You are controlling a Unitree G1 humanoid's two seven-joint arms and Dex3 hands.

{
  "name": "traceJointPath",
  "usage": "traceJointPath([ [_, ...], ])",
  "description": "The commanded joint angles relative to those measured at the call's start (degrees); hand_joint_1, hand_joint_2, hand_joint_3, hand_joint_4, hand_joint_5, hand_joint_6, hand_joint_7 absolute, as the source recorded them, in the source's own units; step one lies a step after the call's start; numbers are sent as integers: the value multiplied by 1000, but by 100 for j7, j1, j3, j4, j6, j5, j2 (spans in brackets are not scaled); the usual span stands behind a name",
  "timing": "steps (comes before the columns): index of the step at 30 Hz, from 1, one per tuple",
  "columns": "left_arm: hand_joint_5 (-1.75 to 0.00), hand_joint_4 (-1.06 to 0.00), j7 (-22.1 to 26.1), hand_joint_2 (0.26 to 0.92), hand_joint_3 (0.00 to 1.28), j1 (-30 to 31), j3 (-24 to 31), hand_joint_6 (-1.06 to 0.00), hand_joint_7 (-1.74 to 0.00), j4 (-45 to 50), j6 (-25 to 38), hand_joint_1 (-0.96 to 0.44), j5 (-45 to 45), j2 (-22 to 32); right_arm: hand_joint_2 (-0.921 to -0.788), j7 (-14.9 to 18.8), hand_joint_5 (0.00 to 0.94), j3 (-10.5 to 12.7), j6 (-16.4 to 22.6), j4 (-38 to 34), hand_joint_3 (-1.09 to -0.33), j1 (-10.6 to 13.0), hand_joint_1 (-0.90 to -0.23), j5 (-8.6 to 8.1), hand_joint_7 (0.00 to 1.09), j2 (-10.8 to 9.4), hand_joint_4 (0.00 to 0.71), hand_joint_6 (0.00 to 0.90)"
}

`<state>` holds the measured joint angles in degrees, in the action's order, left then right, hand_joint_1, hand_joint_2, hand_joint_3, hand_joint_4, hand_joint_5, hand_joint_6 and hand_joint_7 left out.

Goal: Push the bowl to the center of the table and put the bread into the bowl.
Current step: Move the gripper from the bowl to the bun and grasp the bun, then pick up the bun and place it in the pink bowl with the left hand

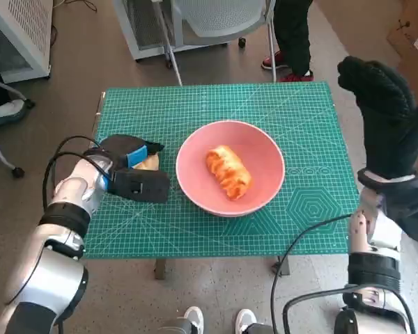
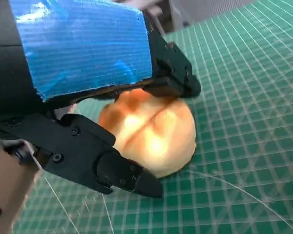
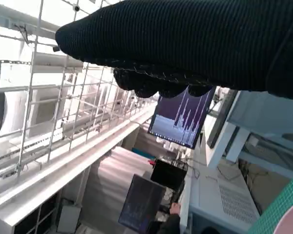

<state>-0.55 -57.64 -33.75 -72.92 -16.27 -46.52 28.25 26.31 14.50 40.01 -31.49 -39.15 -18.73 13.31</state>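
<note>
Pink bowl (image 1: 265, 156) holds a glazed bread (image 1: 228, 171); left hand (image 1: 129, 172) grips a round bun (image 2: 154, 131); right hand (image 1: 384, 104) raised, empty, fingers loosely curled.

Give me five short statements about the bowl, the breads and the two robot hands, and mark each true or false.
1. The pink bowl holds a glazed bread. True.
2. The bowl sits at the table's far left edge. False: it sits near the middle of the green mat.
3. The left robot hand is around a round bun lying on the mat. True.
4. The right robot hand rests on the bowl's rim. False: it is raised off to the side, touching nothing.
5. Both breads are in the bowl. False: the bun lies on the mat beside it.
</note>
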Motion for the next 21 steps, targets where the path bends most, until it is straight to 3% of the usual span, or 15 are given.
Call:
traceJointPath([
  [1, -1207, -633, -125, 918, 114, -41, 37, -595, -1042, 111, -316, -7, 64, 200, -921, -90, 3, -32, -91, 76, -462, 181, -448, 73, 25, -17, 363, 510],
  [6, -1267, -618, -74, 920, 103, -127, 187, -626, -1119, 635, -608, 0, 182, 407, -921, -127, 3, -46, -116, 149, -465, 209, -445, 78, 23, -21, 365, 509],
  [11, -1157, -643, 208, 920, 93, 57, 649, -621, -1223, 2159, -827, 1, 516, 789, -921, -143, 4, -57, -155, 205, -469, 217, -445, 75, 21, -29, 366, 507],
  [12, -1212, -583, 243, 921, 147, 140, 787, -559, -1296, 2576, -848, 1, 610, 857, -921, -140, 4, -65, -157, 215, -470, 220, -446, 73, 22, -37, 368, 508],
  [21, -1060, -696, 211, 920, 31, 538, 1535, -710, -1166, 4914, -811, 2, 1062, 791, -921, -97, 4, -106, -157, 261, -476, 228, -442, 57, 18, -72, 370, 505],
])
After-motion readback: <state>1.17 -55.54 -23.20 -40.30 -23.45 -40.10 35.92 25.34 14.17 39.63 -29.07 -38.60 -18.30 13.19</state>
